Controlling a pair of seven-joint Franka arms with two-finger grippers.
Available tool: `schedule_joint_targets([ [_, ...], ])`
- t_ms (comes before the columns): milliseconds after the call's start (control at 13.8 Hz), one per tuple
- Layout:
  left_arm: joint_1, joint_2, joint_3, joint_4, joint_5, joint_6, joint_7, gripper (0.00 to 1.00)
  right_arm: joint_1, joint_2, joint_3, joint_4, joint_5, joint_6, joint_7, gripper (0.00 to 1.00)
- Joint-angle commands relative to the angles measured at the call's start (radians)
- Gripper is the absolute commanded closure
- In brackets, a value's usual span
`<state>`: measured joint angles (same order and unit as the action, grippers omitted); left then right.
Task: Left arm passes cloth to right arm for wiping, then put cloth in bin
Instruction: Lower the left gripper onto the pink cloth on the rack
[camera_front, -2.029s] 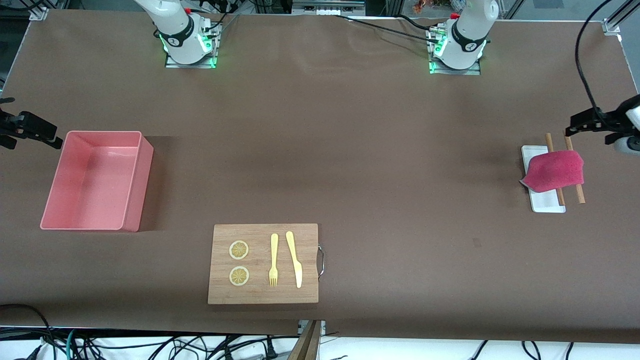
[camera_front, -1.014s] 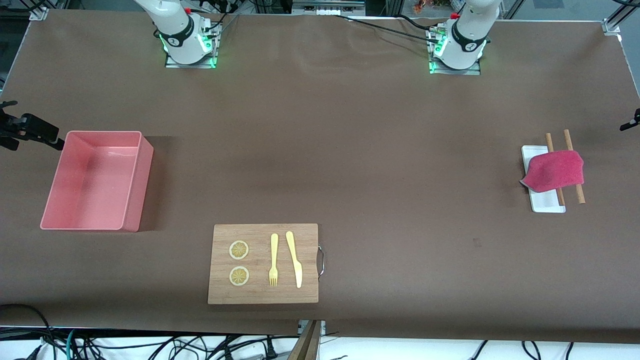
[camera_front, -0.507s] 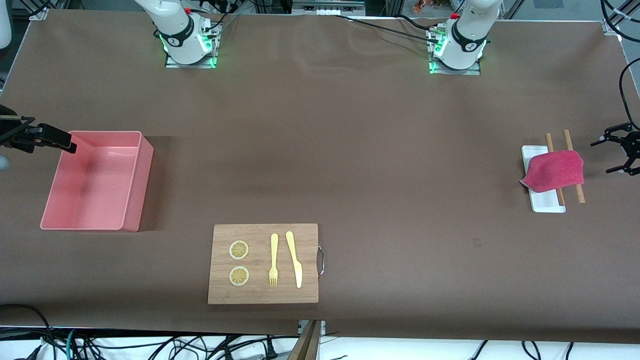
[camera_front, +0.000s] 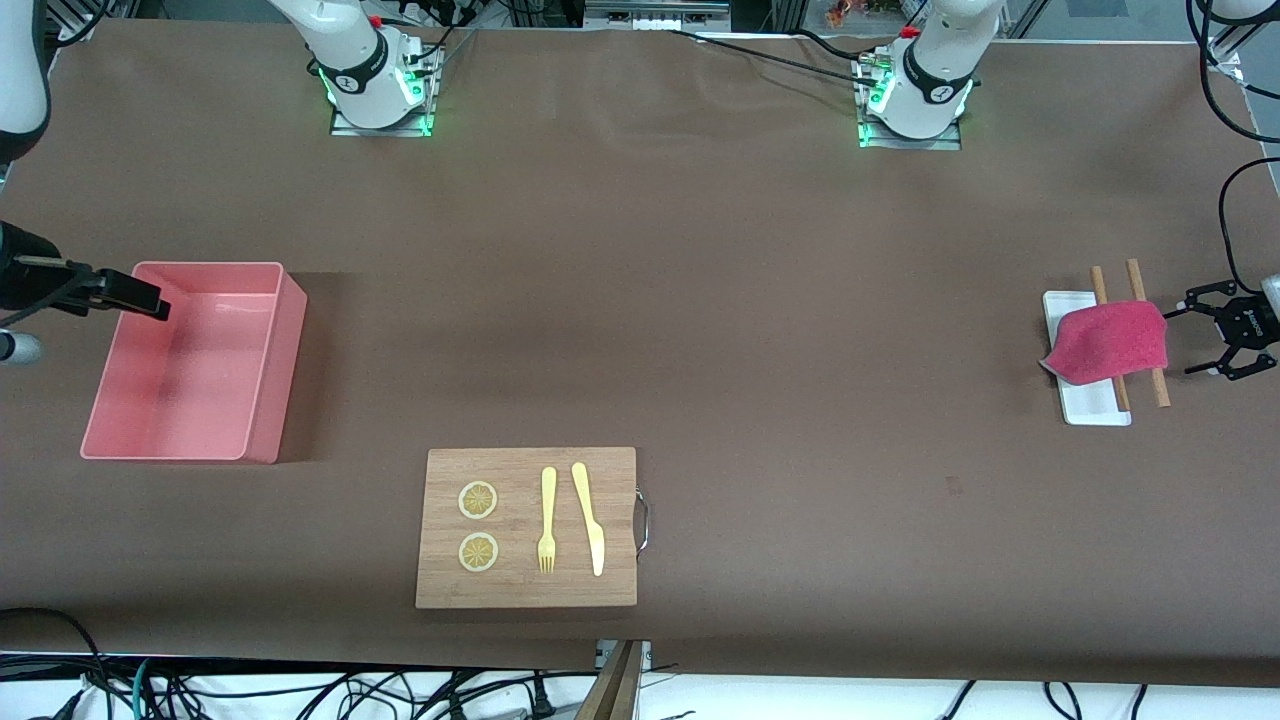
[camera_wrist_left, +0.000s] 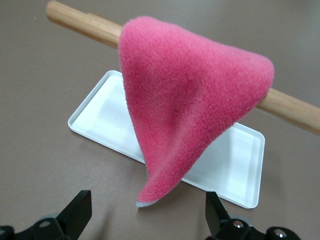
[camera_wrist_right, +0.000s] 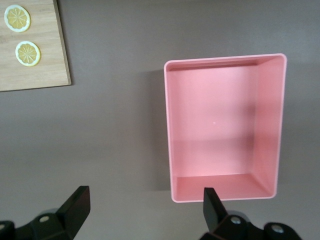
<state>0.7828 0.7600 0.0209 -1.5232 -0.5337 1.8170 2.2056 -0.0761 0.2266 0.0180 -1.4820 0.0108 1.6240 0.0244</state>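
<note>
— At the left arm's end of the table, what do we see that is new?

— We see the left gripper (camera_front: 1215, 343) back in the front view, low and just beside the cloth (camera_front: 1108, 343), fingers spread wide; earlier on only a sliver of it showed at the edge. Its wrist view frames the cloth between the two fingertips.

— And where is the cloth?

— We find it draped over two wooden sticks (camera_front: 1146, 333), its corner hanging onto the white tray (camera_front: 1092, 408). Nothing grips it yet, so we judge the pick-up is about to start.

— The right gripper (camera_front: 140, 299)?

— We see it waiting over the bin (camera_front: 268, 355), at the wall nearest the table's end, fingers apart and empty; it has drifted inward over the rim.

— Any writing?

— We read none; neither the cutting board (camera_front: 615, 530) nor the bin carries a label we can make out.
</note>
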Motion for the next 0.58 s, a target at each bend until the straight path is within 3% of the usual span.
schedule_joint_targets([
  [0,0.004,0.038,-0.006,0.025,-0.035,-0.011,0.078,0.02,0.002,0.013,0.032,-0.011,0.012,0.025,0.112,0.00],
  [72,0.001,0.039,-0.007,0.023,-0.035,-0.011,0.078,0.08,0.002,0.020,0.049,-0.011,0.012,0.025,0.150,0.00],
  [145,0.000,0.039,-0.009,0.021,-0.035,-0.015,0.080,0.21,0.002,0.029,0.059,-0.012,0.012,0.025,0.184,0.00],
  [362,-0.011,0.039,-0.013,0.020,-0.032,-0.030,0.080,0.91,0.002,0.049,0.109,-0.012,0.014,0.042,0.317,0.00],
  [435,-0.011,0.039,-0.013,0.020,-0.032,-0.030,0.080,1.00,0.002,0.056,0.124,-0.012,0.014,0.051,0.359,0.00],
  [507,-0.010,0.039,-0.013,0.020,-0.032,-0.031,0.080,1.00,0.002,0.059,0.143,-0.012,0.014,0.060,0.391,0.00],
])
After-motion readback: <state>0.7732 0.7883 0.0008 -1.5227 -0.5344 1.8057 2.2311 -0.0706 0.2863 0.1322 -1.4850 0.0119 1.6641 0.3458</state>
